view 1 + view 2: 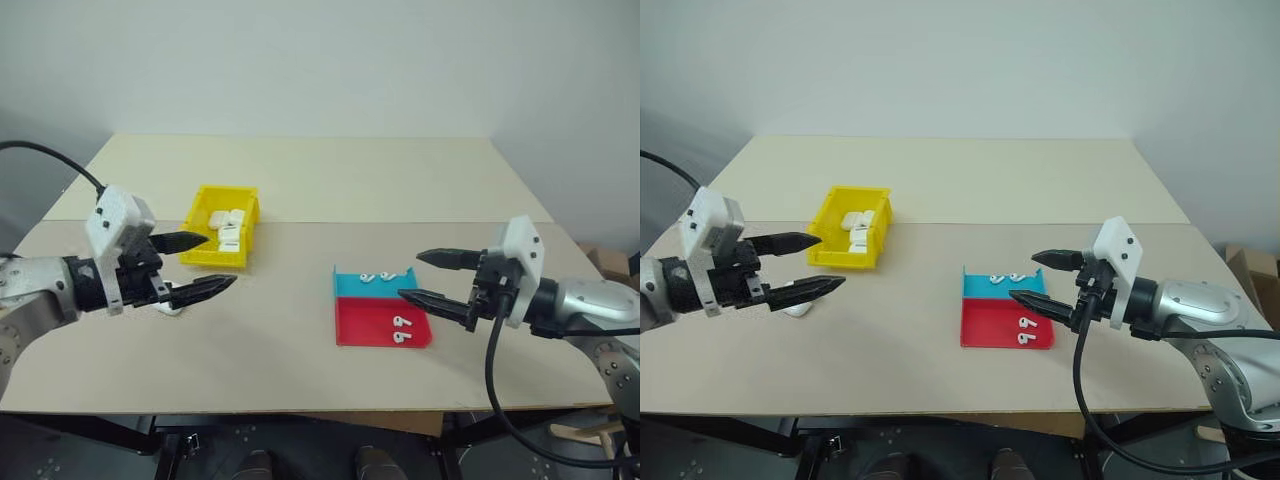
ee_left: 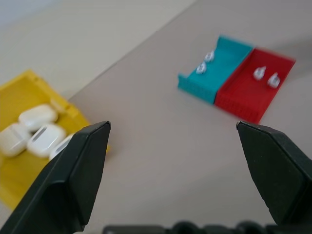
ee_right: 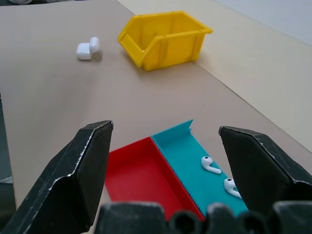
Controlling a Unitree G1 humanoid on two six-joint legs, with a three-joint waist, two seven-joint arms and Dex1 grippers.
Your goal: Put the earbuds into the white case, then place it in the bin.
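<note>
White case (image 3: 88, 48) lies open; 4 earbuds (image 1: 402, 322) in tray; yellow bin (image 1: 222, 226).

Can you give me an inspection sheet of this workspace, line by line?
Surface: beige table, a seam across it.
Job's things: yellow bin holding several white cases; one open white case on the table by the left claw; four earbuds in the red-and-blue tray, two per half.
Clutter: nothing seen.
Grippers: left claw open, empty; right claw open, empty, beside the tray.
Cables: black cable hanging from the right arm.
Surroundings: plain wall.
</note>
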